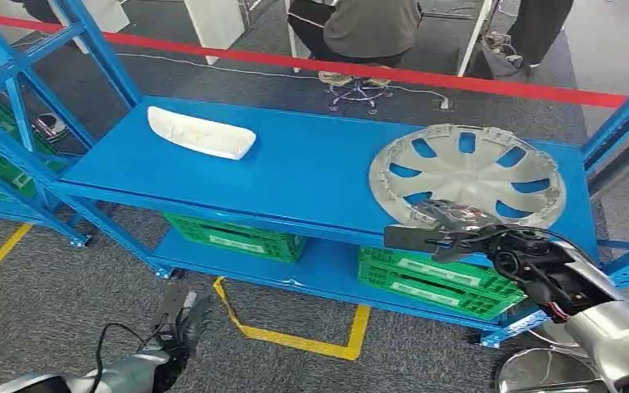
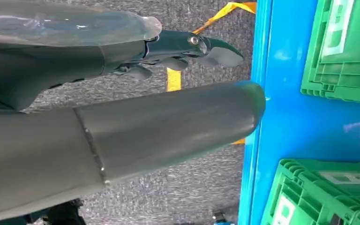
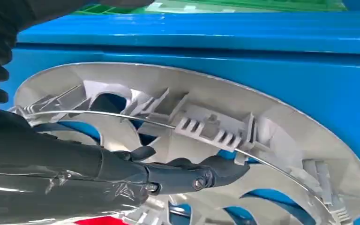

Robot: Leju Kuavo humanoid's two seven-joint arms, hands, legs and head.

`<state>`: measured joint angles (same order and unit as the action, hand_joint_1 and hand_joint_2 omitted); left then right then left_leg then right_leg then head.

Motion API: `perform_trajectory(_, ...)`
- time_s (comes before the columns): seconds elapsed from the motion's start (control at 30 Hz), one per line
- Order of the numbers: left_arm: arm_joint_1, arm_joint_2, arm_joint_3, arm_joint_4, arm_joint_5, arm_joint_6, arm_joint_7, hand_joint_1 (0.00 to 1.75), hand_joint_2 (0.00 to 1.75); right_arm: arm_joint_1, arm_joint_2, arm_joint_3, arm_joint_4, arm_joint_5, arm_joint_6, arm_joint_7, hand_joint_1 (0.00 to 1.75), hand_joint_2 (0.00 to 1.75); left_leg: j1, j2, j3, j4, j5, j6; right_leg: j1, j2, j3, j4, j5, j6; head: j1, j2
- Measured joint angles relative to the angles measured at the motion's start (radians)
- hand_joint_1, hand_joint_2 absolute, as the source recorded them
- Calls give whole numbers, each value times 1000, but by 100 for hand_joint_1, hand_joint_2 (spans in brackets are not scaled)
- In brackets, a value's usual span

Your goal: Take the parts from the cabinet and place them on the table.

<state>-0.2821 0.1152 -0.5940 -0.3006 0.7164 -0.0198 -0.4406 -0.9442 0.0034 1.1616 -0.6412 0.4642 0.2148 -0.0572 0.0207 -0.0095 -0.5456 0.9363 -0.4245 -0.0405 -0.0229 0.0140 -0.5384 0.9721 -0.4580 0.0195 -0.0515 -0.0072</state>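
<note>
Head view, looking forward and down at a blue metal cabinet [image 1: 295,176] with two shelves. On the upper shelf, toward the left, a white elongated plastic part [image 1: 201,133] lying flat. Toward the right of the same shelf, a silver wheel cover [image 1: 468,173] lying with its ribbed inner side up, blue shelf showing through its cut-outs. Right hand [image 1: 450,233] reaching in from the lower right, dark fingers at the near rim of the wheel cover. Left hand [image 1: 182,321] hanging low at the lower left, above grey carpet and well apart from the shelves, nothing in it. On the lower shelf, two green crates [image 1: 237,237]. Yellow tape lines [image 1: 303,340] on the floor in front of the cabinet, a red tape line [image 1: 360,70] behind it, and a seated person [image 1: 368,29] beyond that.

Left wrist view, turned on its side. Left hand [image 2: 168,93] with a thick grey thumb and darker fingers [image 2: 187,49] held apart, gripping nothing. Beyond it, grey carpet, the blue lower shelf and green crates [image 2: 342,51].

Right wrist view, very close on the wheel cover [image 3: 272,136], with its clips and thin wire ring plain to see. Right hand [image 3: 159,173] with dark fingertips [image 3: 225,168] resting against the inner ribs near the rim. Cannot tell whether the fingers are closed around the rim.
</note>
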Motion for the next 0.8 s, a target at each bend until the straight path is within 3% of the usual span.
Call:
perform_trajectory(0.27, 0, 0, 0, 0, 16, 0, -1, 0, 0, 3, 12, -5, 22, -106, 59, -7, 0, 175, 0, 0, 0, 0, 0, 0, 0, 0, 0, 0, 0, 0, 0, 0)
perform_trajectory(0.8, 0, 1, 0, 0, 19, 1, -3, 0, 0, 13, 52, 0, 37, -145, 68, -36, 0, 175, 0, 1, 0, 0, 0, 0, 0, 0, 0, 0, 0, 0, 0, 0)
